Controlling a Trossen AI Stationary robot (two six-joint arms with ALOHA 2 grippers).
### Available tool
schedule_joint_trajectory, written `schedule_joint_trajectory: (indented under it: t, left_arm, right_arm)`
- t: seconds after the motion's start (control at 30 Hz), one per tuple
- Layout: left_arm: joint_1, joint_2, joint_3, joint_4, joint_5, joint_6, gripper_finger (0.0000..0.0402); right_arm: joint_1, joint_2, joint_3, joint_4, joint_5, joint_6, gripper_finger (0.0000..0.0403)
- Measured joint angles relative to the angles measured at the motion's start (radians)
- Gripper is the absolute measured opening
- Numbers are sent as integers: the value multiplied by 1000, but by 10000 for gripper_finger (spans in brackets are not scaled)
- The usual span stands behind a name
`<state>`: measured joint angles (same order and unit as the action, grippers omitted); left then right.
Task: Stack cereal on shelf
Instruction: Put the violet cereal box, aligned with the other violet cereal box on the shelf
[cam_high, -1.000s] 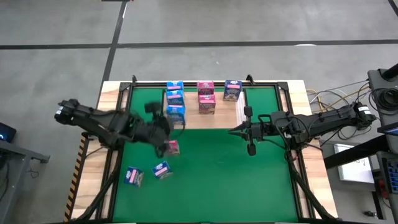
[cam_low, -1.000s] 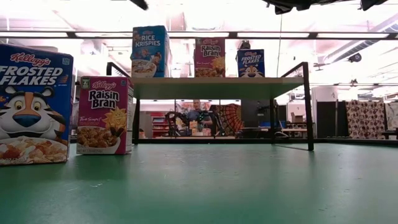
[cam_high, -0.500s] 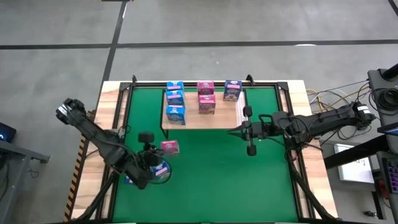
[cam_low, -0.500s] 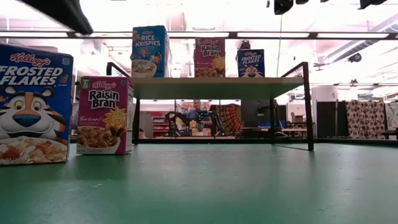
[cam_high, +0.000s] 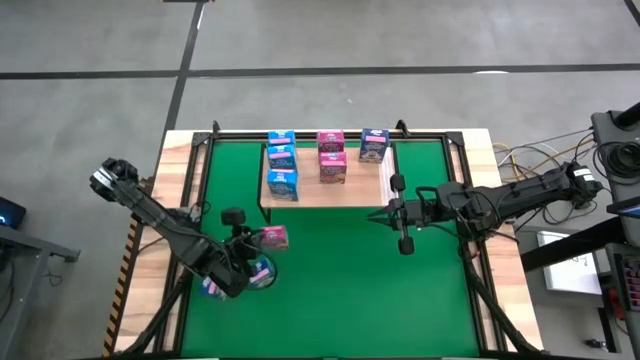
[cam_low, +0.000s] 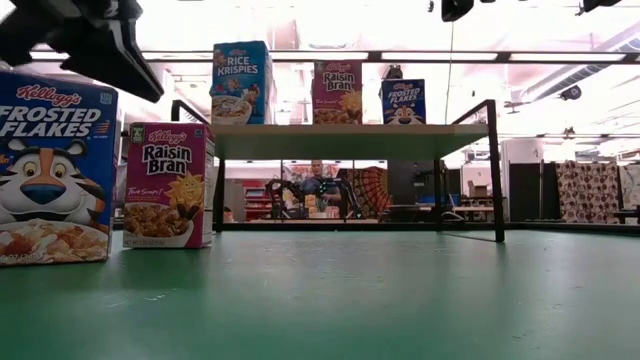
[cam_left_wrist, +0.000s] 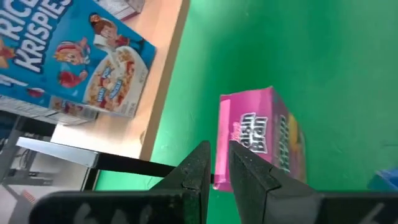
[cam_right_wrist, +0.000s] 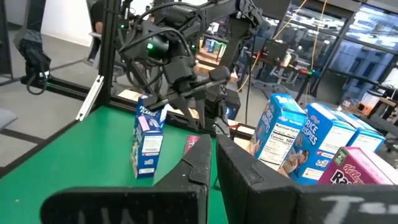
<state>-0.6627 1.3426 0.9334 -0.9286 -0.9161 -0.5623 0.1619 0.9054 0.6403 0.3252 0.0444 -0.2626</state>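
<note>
The shelf (cam_high: 360, 188) stands at the far side of the green mat. On it are three light blue cereal boxes (cam_high: 281, 160), two pink ones (cam_high: 331, 155) and a dark blue one (cam_high: 374, 147). On the mat, a pink box (cam_high: 273, 237) stands upright on its base and two dark blue boxes (cam_high: 262, 272) stand nearer. My left gripper (cam_high: 250, 255) hangs shut above them, its tips just short of the pink box (cam_left_wrist: 261, 137), touching nothing. My right gripper (cam_high: 385, 212) is shut, held level before the shelf's near right corner.
The shelf's black frame legs (cam_low: 493, 170) stand on the mat. The mat's middle and right part (cam_high: 400, 300) holds nothing. Cables and equipment (cam_high: 610, 150) lie off the table's right edge. A person (cam_low: 318, 185) sits in the room beyond.
My left gripper has swung from just in front of the shelf toward the table's near left and down, and now hangs low over the boxes on the mat. It has rolled a little. No box has moved.
</note>
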Motion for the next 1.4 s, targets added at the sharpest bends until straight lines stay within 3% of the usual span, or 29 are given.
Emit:
schedule_joint_trajectory:
  t: [0.4, 0.63, 0.9, 1.13, 1.4]
  left_arm:
    - [12, 0, -28, 15, 8, -75, 39]
    - [-10, -25, -29, 11, -7, -13, 39]
    - [-69, -69, -62, 17, -240, 32, 39]
    - [-79, -103, -64, 14, -218, 99, 39]
    - [-84, -200, -64, 21, -245, 152, 39]
  right_arm:
    - [0, 14, 0, 6, 0, -11, 13]
    - [0, 79, 12, 68, 13, 17, 13]
    - [11, 262, 161, 71, 18, 11, 13]
    - [11, 409, 310, 59, 36, -10, 13]
    - [11, 546, 503, -99, 36, -26, 13]
